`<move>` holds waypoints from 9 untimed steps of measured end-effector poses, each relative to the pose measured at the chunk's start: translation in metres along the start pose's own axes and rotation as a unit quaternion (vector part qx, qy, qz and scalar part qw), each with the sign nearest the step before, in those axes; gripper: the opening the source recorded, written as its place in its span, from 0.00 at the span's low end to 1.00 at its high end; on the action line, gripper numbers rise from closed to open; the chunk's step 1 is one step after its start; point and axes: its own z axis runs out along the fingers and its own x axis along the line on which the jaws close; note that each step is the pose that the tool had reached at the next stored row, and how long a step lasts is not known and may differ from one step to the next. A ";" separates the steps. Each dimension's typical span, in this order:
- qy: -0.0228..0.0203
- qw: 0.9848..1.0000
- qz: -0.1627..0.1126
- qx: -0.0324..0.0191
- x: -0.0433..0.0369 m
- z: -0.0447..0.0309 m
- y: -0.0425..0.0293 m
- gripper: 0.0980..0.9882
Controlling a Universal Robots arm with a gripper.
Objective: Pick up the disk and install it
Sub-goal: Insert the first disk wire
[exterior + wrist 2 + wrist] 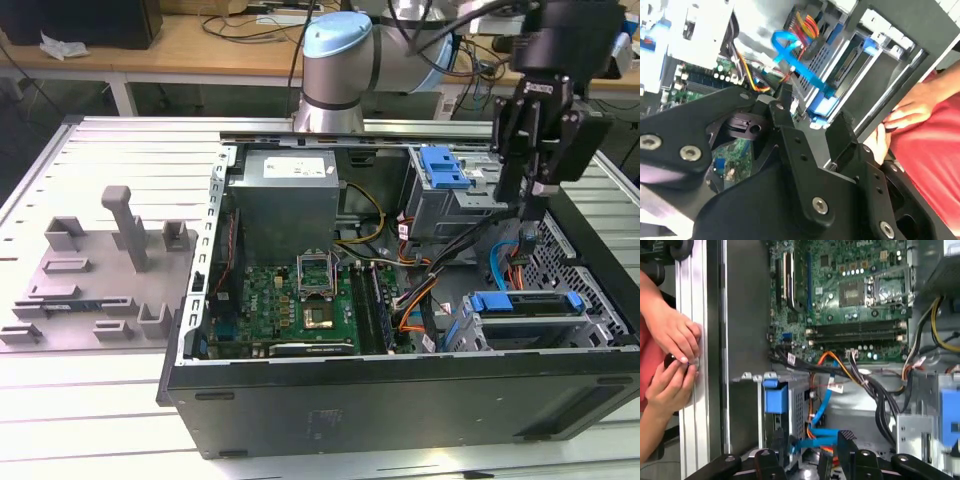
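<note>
The disk (pixel 525 306) lies flat in the lower drive cage at the exterior view's right end of the open computer case (pixel 400 390), with the blue tabs of its carrier rail showing at both ends. My gripper (pixel 528 205) hangs above that cage, apart from the disk. It is open, with nothing between its black fingers. In the second wrist view the gripper (pixel 812 117) points toward the disk (pixel 852 67) and its blue rail (pixel 822 106). In the first wrist view the gripper (pixel 810 452) hovers near a blue tab (pixel 776 397) and blue cables.
A blue latch piece (pixel 443 165) tops the upper grey cage. The case holds the motherboard (pixel 290 300), the power supply (pixel 285 195) and loose cables (pixel 440 270). A person's hands (pixel 670 345) rest at the case's outer edge. A grey fixture plate (pixel 100 270) lies on the exterior view's left.
</note>
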 end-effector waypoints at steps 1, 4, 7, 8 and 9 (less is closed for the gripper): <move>0.001 1.000 -0.002 0.001 -0.0007 0.0012 -0.0029 0.50; 0.001 1.000 -0.015 0.006 -0.0016 0.0023 -0.0036 0.50; 0.005 1.000 -0.022 0.009 -0.0052 0.0019 -0.0035 0.50; 0.008 1.000 -0.021 0.011 -0.0063 0.0022 -0.0035 0.50; 0.009 1.000 -0.018 0.011 -0.0064 0.0024 -0.0035 0.50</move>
